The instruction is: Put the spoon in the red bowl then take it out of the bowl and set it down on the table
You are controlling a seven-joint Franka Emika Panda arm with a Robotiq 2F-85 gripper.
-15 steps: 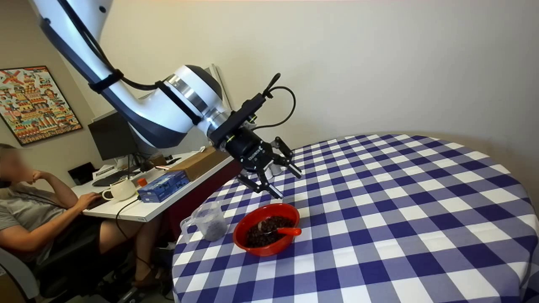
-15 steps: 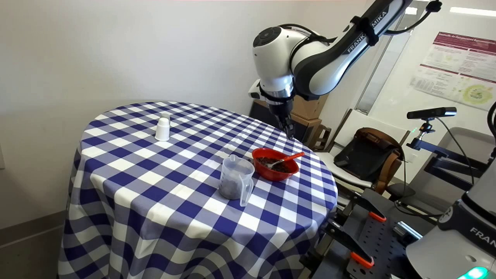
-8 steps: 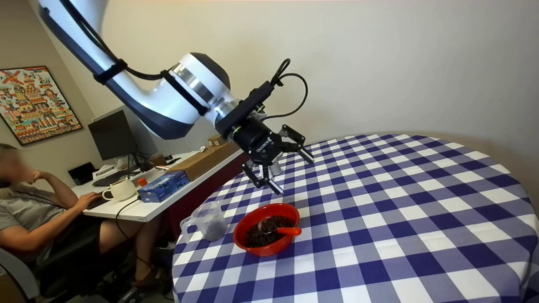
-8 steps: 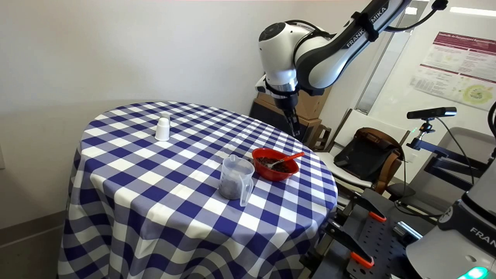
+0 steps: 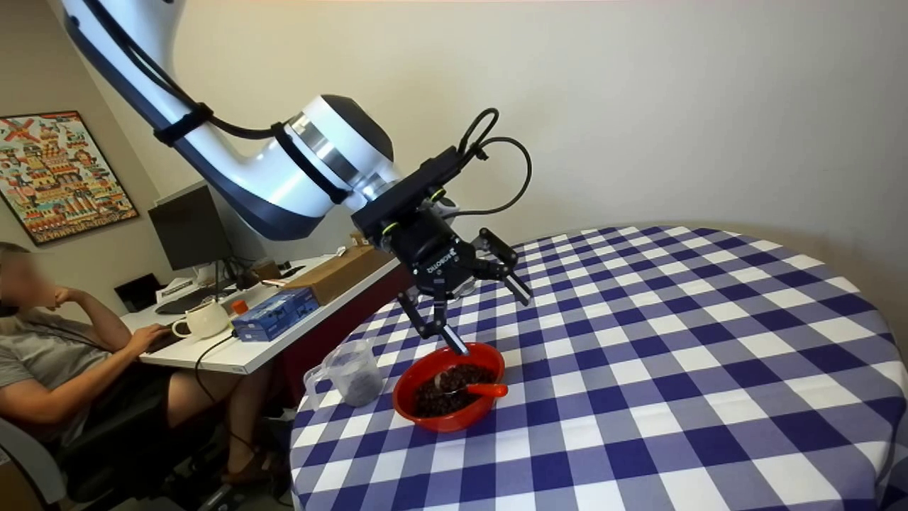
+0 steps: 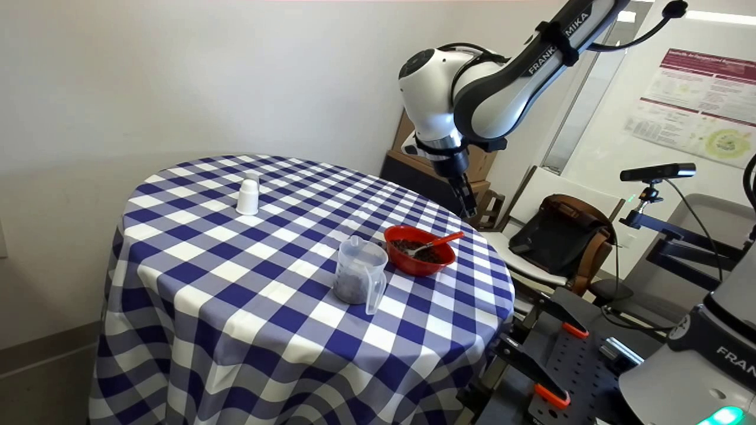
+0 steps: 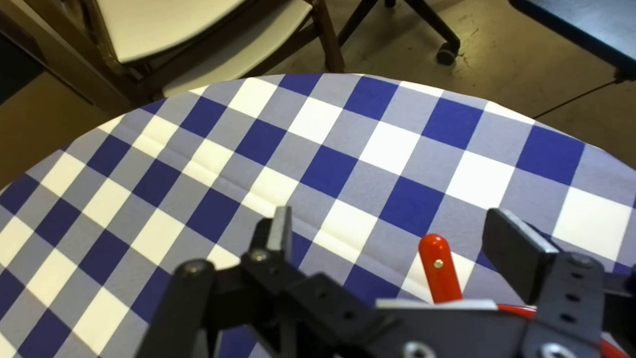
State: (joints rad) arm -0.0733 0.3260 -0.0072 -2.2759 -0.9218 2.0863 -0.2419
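Note:
The spoon (image 5: 487,389) rests in the red bowl (image 5: 448,424), its silver head in dark round contents and its red-orange handle tilted up over the rim. The spoon (image 6: 447,238) and the red bowl (image 6: 417,269) show in both exterior views. The bowl stands on the checkered table (image 5: 638,369). My gripper (image 5: 492,321) is open and empty, above and beside the bowl. In the wrist view the handle end (image 7: 441,273) appears between the open fingers (image 7: 397,233), nearer the right one, apart from both. The gripper body hides the spoon head and most of the bowl.
A clear measuring jug (image 6: 360,274) stands close beside the bowl. White cups (image 6: 248,198) stand farther off on the table. A white desk (image 5: 259,351) with a blue box (image 5: 277,316) and a seated person (image 5: 64,355) are beside the table. A chair (image 7: 169,25) stands past the edge.
My gripper rose a little, then came down, shifting toward the table edge on the handle's side. Its fingertips look farther apart in an exterior view. Spoon and bowl have not moved.

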